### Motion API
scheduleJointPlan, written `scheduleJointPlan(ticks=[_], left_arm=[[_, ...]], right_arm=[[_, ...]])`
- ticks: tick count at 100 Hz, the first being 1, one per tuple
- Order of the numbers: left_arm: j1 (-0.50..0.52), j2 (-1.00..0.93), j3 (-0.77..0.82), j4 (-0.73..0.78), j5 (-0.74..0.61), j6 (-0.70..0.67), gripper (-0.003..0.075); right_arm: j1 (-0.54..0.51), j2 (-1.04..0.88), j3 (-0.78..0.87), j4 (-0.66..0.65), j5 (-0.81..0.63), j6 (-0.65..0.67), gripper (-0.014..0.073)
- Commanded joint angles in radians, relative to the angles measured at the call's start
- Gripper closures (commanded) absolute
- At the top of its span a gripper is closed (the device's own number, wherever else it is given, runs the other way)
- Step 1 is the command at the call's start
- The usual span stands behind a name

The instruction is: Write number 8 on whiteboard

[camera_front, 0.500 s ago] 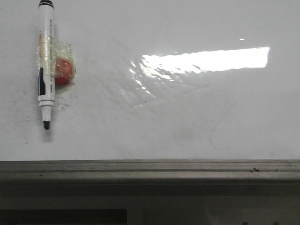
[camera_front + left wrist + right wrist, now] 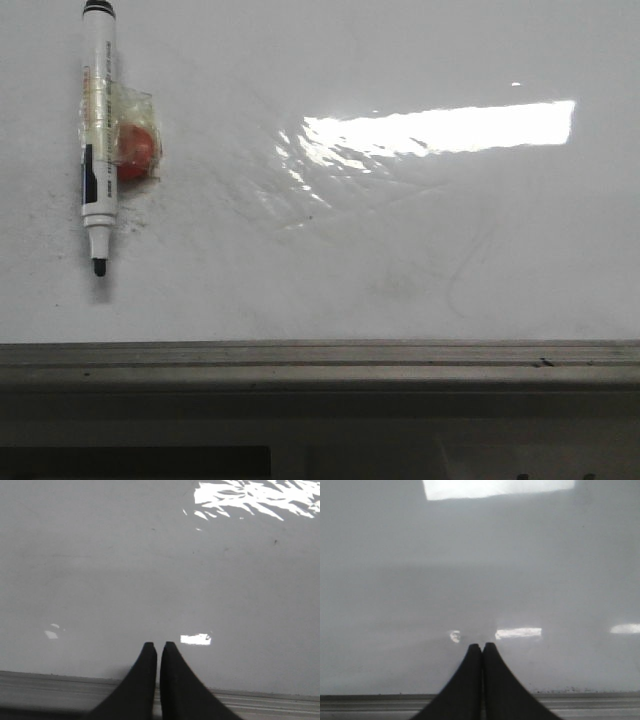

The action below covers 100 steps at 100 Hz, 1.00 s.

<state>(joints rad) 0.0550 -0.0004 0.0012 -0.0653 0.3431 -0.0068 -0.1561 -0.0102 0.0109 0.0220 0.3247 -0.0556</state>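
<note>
front view, marker (image 2: 98, 135) on whiteboard (image 2: 400, 250), end effectors unseen

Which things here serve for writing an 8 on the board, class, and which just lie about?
For the job:
- whiteboard, no 8 on it
- marker, uncapped
- left tool and right tool, both shut and empty

Lying about:
- red ball in clear tape beside the marker
- grey frame
</note>
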Motion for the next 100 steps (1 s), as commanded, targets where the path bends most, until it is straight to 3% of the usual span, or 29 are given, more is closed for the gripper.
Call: scheduleJointPlan(ticks=[1, 63, 100], left_arm=[[0.003, -0.031, 0.031, -0.015, -0.050, 0.001, 0.0741], [0.003, -0.031, 0.031, 0.095, -0.097, 0.001, 0.0741], [0.003, -0.031, 0.031, 0.079, -0.129, 0.001, 0.0741]], right_arm=[[-0.005, -0.022, 0.013, 0.000, -0.023, -0.009, 0.0658], [-0.005, -0.022, 0.013, 0.000, -0.025, -0.009, 0.0658], [-0.005, -0.022, 0.013, 0.000, -0.141, -0.009, 0.0658]])
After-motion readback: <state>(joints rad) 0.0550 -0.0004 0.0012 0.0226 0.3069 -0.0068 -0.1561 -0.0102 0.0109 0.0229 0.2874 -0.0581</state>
